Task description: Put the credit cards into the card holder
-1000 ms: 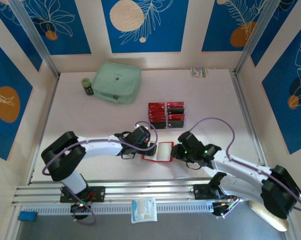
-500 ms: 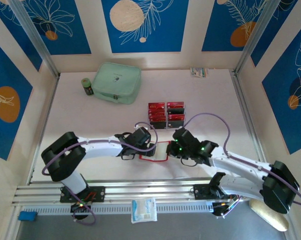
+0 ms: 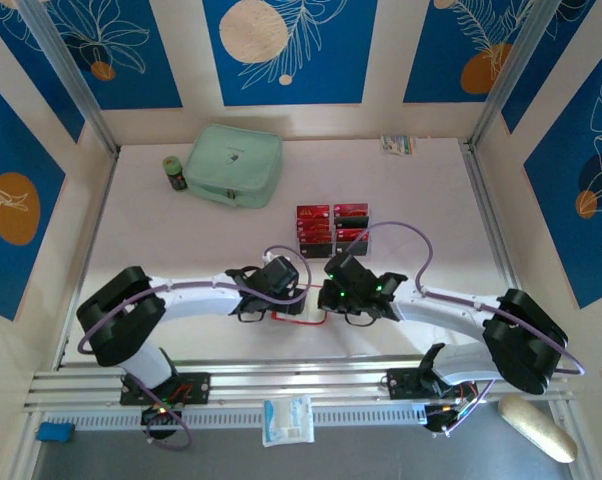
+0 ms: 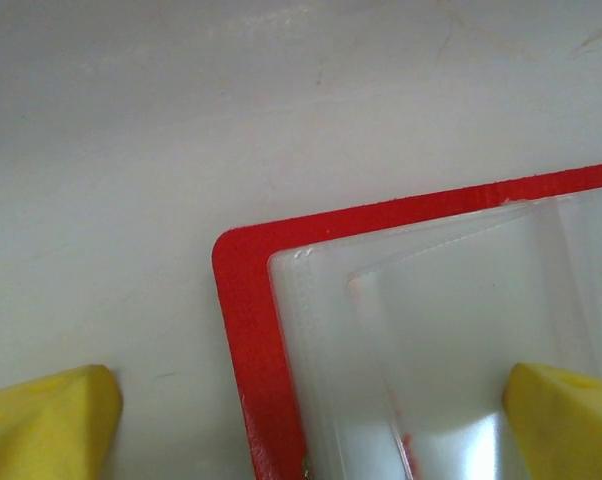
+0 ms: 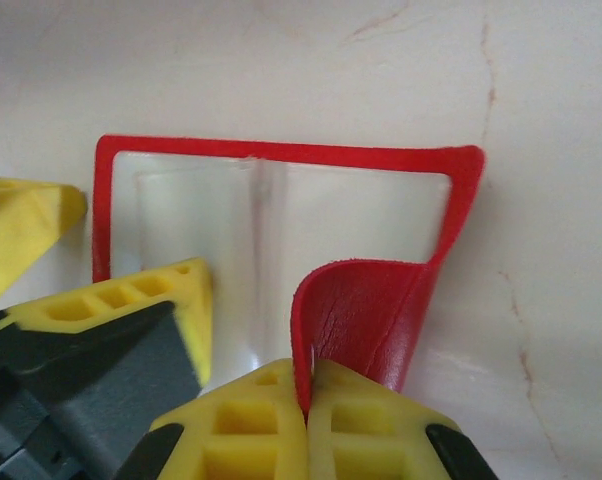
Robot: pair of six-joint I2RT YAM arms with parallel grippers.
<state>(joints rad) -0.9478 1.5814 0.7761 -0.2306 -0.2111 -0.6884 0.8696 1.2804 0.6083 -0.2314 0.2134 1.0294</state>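
Note:
The card holder (image 5: pixel 281 215) lies open on the table, a red rim around a pale inside. My right gripper (image 5: pixel 306 400) is shut on its red flap (image 5: pixel 366 310), which curls up and over the pale inside. My left gripper (image 4: pixel 306 425) is open and straddles the holder's corner (image 4: pixel 251 330): one yellow fingertip (image 4: pixel 566 420) is over the pale inside, the other (image 4: pixel 46 420) over the bare table. From above, both grippers (image 3: pixel 293 298) (image 3: pixel 323 300) meet over the holder (image 3: pixel 301 316) and hide most of it. The credit cards (image 3: pixel 333 228), red with dark bands, lie in rows just behind.
A mint-green zip case (image 3: pixel 236 165) and a small dark bottle (image 3: pixel 174 172) stand at the back left. A small packet (image 3: pixel 398 144) lies against the back wall. A white pouch (image 3: pixel 287 420) rests on the front rail between the arm bases.
My right gripper has moved left and shut on the holder's flap, curling it up. The left gripper has stayed on the holder's left side.

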